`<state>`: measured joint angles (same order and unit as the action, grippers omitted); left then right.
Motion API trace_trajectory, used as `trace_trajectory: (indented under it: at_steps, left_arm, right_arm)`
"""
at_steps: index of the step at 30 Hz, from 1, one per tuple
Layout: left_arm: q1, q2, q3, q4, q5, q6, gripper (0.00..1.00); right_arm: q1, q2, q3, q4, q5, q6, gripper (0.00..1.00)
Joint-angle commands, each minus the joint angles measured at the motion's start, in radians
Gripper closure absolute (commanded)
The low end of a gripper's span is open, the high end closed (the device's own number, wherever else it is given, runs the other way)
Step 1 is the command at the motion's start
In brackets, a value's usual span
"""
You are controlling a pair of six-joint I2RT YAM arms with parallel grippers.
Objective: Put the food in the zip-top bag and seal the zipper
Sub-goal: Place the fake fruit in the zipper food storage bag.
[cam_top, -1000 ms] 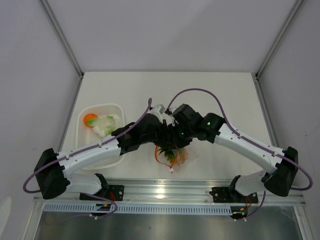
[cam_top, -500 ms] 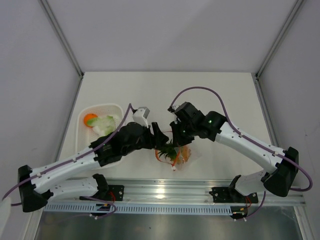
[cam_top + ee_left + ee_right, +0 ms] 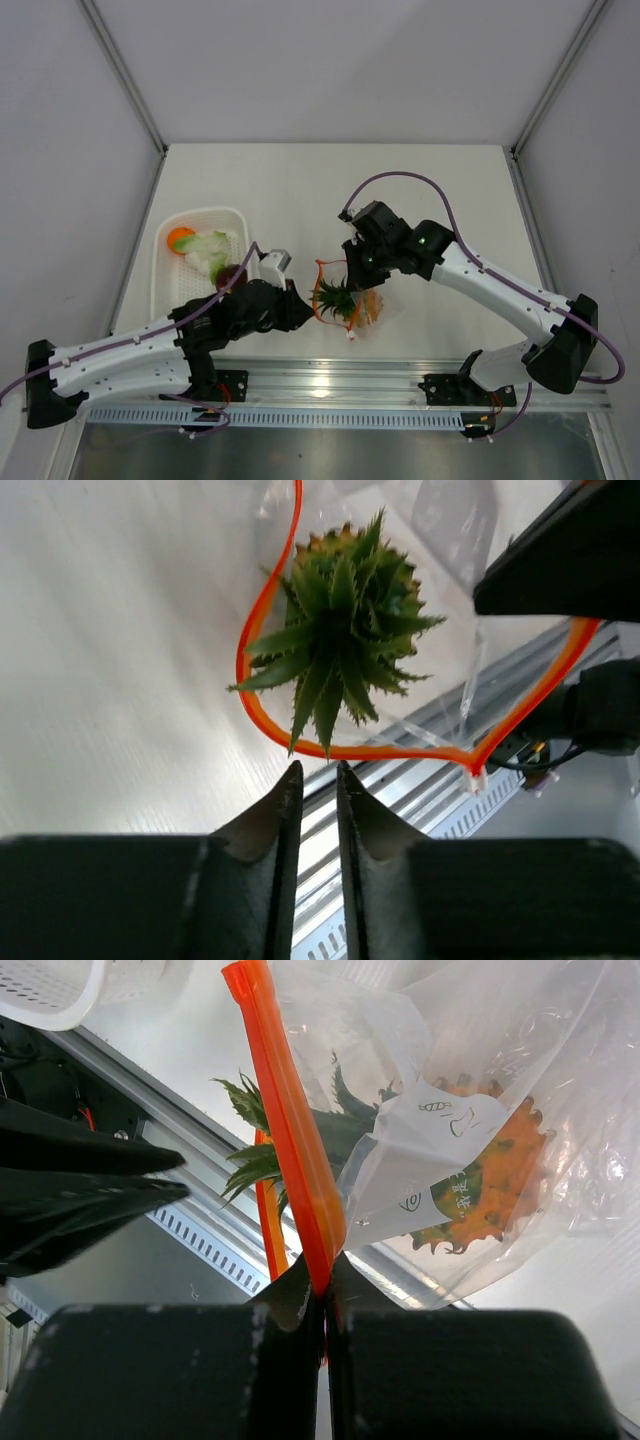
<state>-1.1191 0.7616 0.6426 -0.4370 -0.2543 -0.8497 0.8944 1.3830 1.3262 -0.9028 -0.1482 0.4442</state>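
The clear zip-top bag [image 3: 374,310] lies near the table's front middle with its mouth held open. The orange pineapple [image 3: 335,297] sits inside it, green leaves pointing out of the mouth; it also shows in the left wrist view [image 3: 345,610] and through the plastic in the right wrist view [image 3: 495,1185]. My right gripper [image 3: 352,272] [image 3: 325,1260] is shut on the red-orange zipper [image 3: 290,1140]. My left gripper [image 3: 298,303] [image 3: 318,770] is empty, jaws a narrow slit apart, just left of the zipper loop [image 3: 245,670].
The white mesh basket [image 3: 170,290] stands at the left with the round orange fruit [image 3: 180,238], the pale leafy vegetable [image 3: 210,248] and the dark red-purple piece [image 3: 228,274]. The metal rail [image 3: 330,385] runs along the near edge, close under the bag.
My left gripper has drawn back out of the bag, leftward and toward the near edge, leaving the pineapple inside. My right gripper has kept its hold on the zipper.
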Motion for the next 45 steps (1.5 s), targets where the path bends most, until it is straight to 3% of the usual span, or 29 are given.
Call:
trace_trajectory:
  at_steps: [1, 5, 10, 13, 19, 28, 32, 35, 38, 40, 45]
  left_arm:
    - [-0.044, 0.037, -0.006, 0.084, 0.024, -0.049, 0.80]
    - [-0.070, 0.102, 0.006, 0.144, 0.036, -0.054, 0.79]
    - [-0.070, 0.211, 0.075, 0.150, 0.010, -0.032, 0.66]
    - [-0.038, 0.333, 0.162, 0.126, 0.024, -0.017, 0.64]
    - [-0.018, 0.478, 0.221, 0.199, -0.005, -0.006, 0.65]
    - [0.054, 0.680, 0.338, 0.144, -0.118, -0.014, 0.73]
    - [0.064, 0.699, 0.338, 0.181, -0.094, 0.021, 0.78]
    - [0.061, 0.679, 0.316, 0.193, -0.076, 0.046, 0.75]
    - [0.047, 0.625, 0.296, 0.195, -0.083, 0.054, 0.69]
    - [0.025, 0.588, 0.267, 0.170, -0.106, 0.058, 0.57]
    - [-0.010, 0.441, 0.197, 0.104, -0.161, 0.026, 0.44]
  right_arm:
    - [-0.005, 0.004, 0.022, 0.022, -0.016, 0.002, 1.00]
    - [-0.006, 0.008, 0.022, 0.024, -0.031, 0.004, 1.00]
    - [-0.006, -0.002, 0.013, 0.031, -0.065, 0.004, 1.00]
    - [-0.006, -0.012, 0.013, 0.031, -0.083, 0.008, 1.00]
    - [-0.012, -0.022, -0.008, 0.033, -0.119, 0.014, 1.00]
    - [-0.067, -0.039, -0.107, 0.093, -0.183, 0.073, 1.00]
    - [-0.086, -0.044, -0.136, 0.101, -0.188, 0.080, 1.00]
    - [-0.101, -0.045, -0.139, 0.097, -0.185, 0.074, 1.00]
    - [-0.121, -0.045, -0.134, 0.096, -0.191, 0.065, 1.00]
    - [-0.132, -0.044, -0.131, 0.090, -0.192, 0.056, 1.00]
    - [-0.150, -0.047, -0.128, 0.082, -0.194, 0.041, 1.00]
